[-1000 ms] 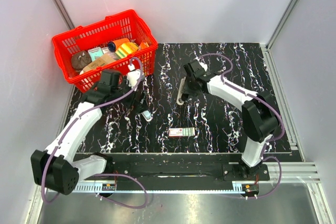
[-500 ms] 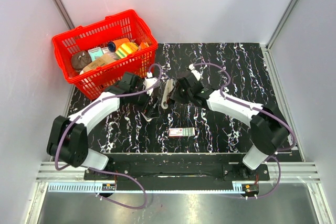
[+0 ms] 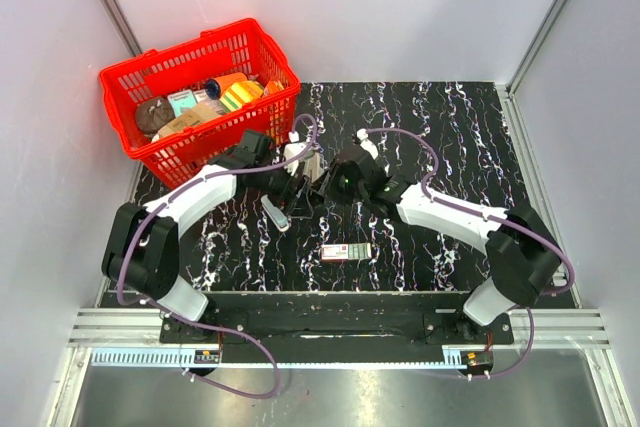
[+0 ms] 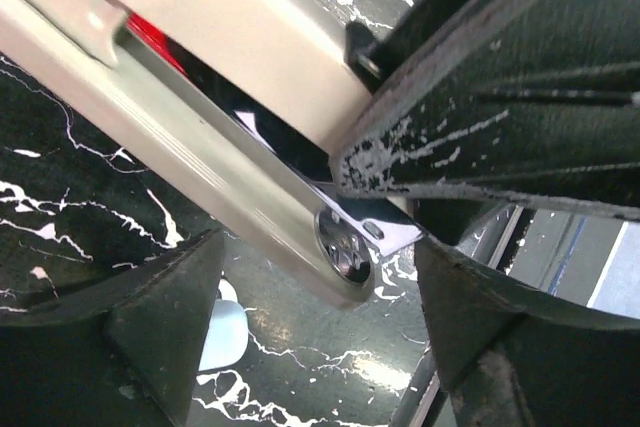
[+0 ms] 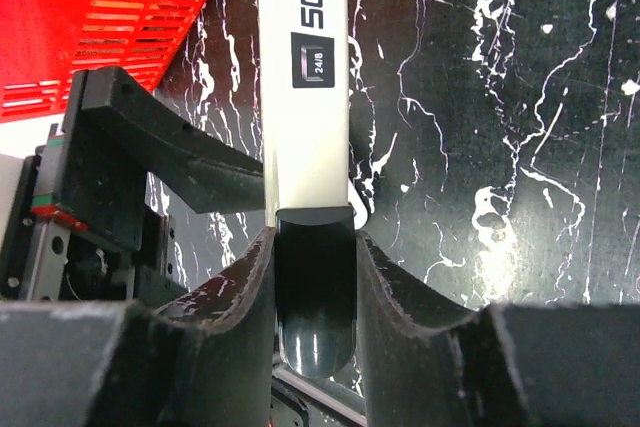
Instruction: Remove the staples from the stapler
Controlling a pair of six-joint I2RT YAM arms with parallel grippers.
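My right gripper (image 5: 315, 259) is clamped on the stapler (image 5: 307, 97), both fingers pressed against the sides of its dark rounded end. In the right wrist view the pale bar runs straight up the middle of the frame, with "50" and "24/8" printed on its top face. One finger of the left gripper (image 4: 318, 267) juts in just left of it.

In the left wrist view the stapler crosses from the upper left down to the centre. Its riveted end sits in the gap between my left fingers (image 4: 150, 317), which stand wide apart and do not seem to touch it. The right gripper's black body fills the upper right of that frame.

From the top camera the two grippers meet at the centre of the mat (image 3: 450, 137), just right of the basket (image 3: 215, 135) in the upper left. A small box (image 3: 346, 252) lies on the mat below them, well apart. A pale piece (image 4: 225, 332) lies on the mat under the left gripper; I can't tell what it is.
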